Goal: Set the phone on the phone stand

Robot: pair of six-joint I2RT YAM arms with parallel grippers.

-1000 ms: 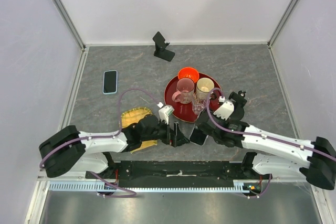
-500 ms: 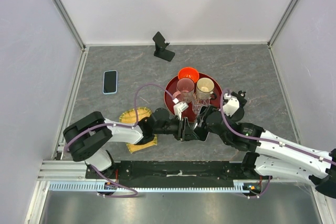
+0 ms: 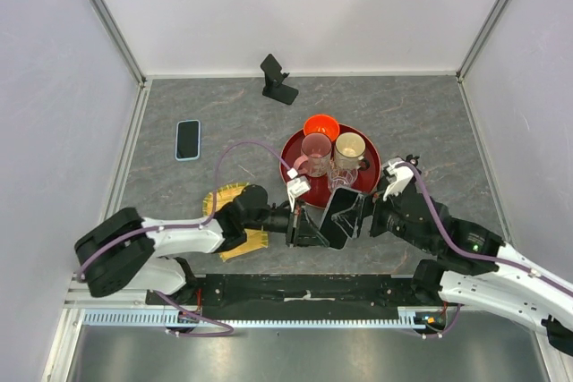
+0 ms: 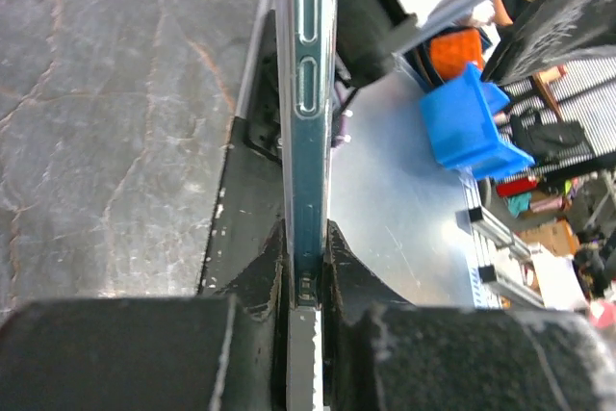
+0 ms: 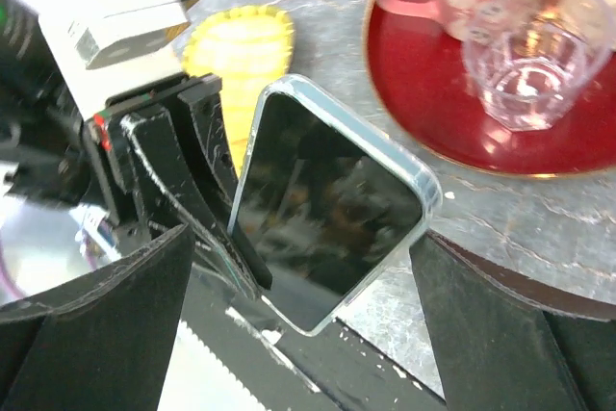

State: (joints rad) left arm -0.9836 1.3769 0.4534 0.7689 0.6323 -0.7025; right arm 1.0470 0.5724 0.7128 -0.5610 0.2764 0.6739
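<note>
Now, held phone (image 5: pixel 327 209): I see a dark-faced phone with a clear rim, raised off the table (image 3: pixel 403 114) at lower centre of the overhead view, just below the red tray (image 3: pixel 288 154).
Left gripper (image 4: pixel 306 271): pressed together on the phone's two faces near one end. In its own wrist view the phone is edge-on, with the side buttons (image 4: pixel 308 7) showing.
Long axis: it runs straight on from the left fingers, up that wrist frame. In the overhead view this points mostly up the frame and slightly right, toward the tray.
Right gripper (image 3: pixel 372 212): spread wide. Its fingers (image 5: pixel 96 324) sit at the two lower corners of its wrist view, with the phone's face turned to the camera between them. I see no contact with the phone.
Phone stand (image 3: pixel 278 80): black and upright, at upper centre of the overhead view, well apart from both grippers.
Direction to stand: up the frame and slightly left from the phone, with the tray and its cups (image 3: pixel 315 154) between.
Nearer arm: I judge the left one marginally nearer, and it already has the grip. The right sits a little further to the right.
Second phone (image 3: pixel 188 140): blue-edged, flat on the table at left, apart from both arms.
What the move turns on: I judge the phone must pass the tray and end up leaning on the stand.
</note>
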